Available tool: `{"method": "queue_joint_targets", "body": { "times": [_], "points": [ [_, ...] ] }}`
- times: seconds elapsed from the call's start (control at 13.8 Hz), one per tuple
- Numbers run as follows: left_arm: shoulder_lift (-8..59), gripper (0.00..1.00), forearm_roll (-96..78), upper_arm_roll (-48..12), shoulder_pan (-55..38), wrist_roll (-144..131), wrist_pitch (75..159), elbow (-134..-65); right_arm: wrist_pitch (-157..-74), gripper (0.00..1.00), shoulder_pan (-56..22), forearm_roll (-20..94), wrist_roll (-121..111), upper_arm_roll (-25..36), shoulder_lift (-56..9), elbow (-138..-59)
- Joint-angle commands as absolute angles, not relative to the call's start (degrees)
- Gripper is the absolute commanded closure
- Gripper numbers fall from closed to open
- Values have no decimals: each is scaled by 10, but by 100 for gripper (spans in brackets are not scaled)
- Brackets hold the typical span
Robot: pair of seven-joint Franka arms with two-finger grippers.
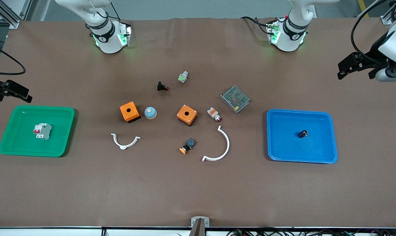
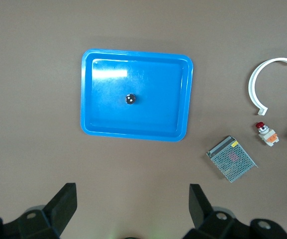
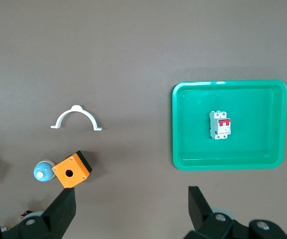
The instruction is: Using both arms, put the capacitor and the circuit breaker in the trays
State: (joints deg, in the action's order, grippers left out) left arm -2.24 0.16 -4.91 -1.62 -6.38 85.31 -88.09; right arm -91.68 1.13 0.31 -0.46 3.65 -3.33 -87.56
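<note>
The capacitor (image 1: 302,133), a tiny black cylinder, lies in the blue tray (image 1: 283,144) toward the left arm's end of the table; it also shows in the left wrist view (image 2: 130,98). The circuit breaker (image 1: 42,131), white-grey with red levers, lies in the green tray (image 1: 20,144) toward the right arm's end, also in the right wrist view (image 3: 220,124). My left gripper (image 1: 355,67) (image 2: 132,199) is open and empty, high over the table beside the blue tray. My right gripper (image 1: 10,91) (image 3: 132,199) is open and empty, high beside the green tray.
Between the trays lie two orange boxes (image 1: 129,111) (image 1: 187,114), a pale blue dome button (image 1: 150,112), two white curved clips (image 1: 125,141) (image 1: 219,147), a metal mesh unit (image 1: 235,99), an orange-capped push button (image 1: 187,146) and smaller button parts (image 1: 214,114) (image 1: 162,87).
</note>
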Motion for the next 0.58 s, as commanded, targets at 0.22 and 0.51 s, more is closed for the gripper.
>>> {"method": "queue_joint_targets", "body": {
  "times": [0.22,0.51],
  "points": [
    [-36,1,-5,-46,-18,-61,847,-887,-909,0,14,7,-6,37,-40,-850],
    [-36,1,-4,-46,-17,-62,847,-887,-909,0,14,7,-6,37,-40,-851]
  ]
}}
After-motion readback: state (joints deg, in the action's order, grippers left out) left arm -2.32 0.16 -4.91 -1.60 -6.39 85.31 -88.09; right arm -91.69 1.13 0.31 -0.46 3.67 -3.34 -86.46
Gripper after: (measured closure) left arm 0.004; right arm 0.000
